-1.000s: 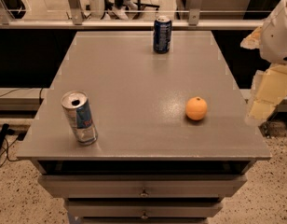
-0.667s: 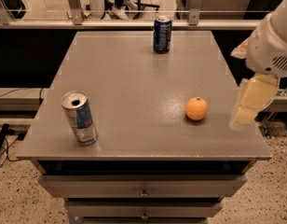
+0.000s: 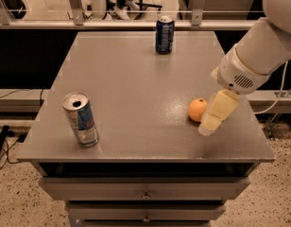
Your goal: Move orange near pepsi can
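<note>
The orange (image 3: pixel 197 109) lies on the grey table (image 3: pixel 136 89) at the right, towards the front. The pepsi can (image 3: pixel 164 35), dark blue with a silver top, stands upright at the table's far edge, near the middle. My gripper (image 3: pixel 208 126) hangs from the white arm (image 3: pixel 259 51) that reaches in from the upper right. It is just right of the orange and close beside it, low over the table top. I cannot tell if it touches the orange.
A slimmer silver-and-blue can (image 3: pixel 81 119) with red marks stands upright at the front left of the table. Drawers (image 3: pixel 145 193) sit below the front edge. A railing (image 3: pixel 89 22) runs behind the table.
The arm has swung in from the right edge, moving left and down over the table, and the gripper now sits right next to the orange. The orange and both cans have not moved.
</note>
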You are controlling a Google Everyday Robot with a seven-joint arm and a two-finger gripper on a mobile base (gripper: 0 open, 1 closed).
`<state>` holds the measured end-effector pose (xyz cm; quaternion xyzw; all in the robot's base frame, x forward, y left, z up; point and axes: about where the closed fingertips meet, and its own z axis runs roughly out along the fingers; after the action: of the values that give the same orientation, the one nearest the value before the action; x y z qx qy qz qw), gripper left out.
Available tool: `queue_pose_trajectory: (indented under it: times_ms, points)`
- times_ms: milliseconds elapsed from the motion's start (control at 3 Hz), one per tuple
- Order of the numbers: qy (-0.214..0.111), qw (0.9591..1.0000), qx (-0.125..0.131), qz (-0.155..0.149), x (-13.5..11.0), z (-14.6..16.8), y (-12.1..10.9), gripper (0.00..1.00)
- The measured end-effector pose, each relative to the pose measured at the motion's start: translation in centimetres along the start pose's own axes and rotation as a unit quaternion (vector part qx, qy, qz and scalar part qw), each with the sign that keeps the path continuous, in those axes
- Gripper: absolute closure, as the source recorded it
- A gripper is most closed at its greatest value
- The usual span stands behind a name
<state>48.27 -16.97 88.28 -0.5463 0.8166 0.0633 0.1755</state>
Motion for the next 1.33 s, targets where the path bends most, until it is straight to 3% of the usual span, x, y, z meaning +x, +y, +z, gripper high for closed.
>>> queue_pose_trajectory:
  times_ms: [333,1000,1333]
  points:
    - [-0.003,0.9996,-0.019,0.02,-0.3,1.7,0.3,0.0]
    - [-0.004,0.9983,-0.036,0.046,-0.6,5.3,0.1,0.57]
    - [-0.014,0.9985,-0.027,0.046,-1.6,4.6,-1.0,0.8]
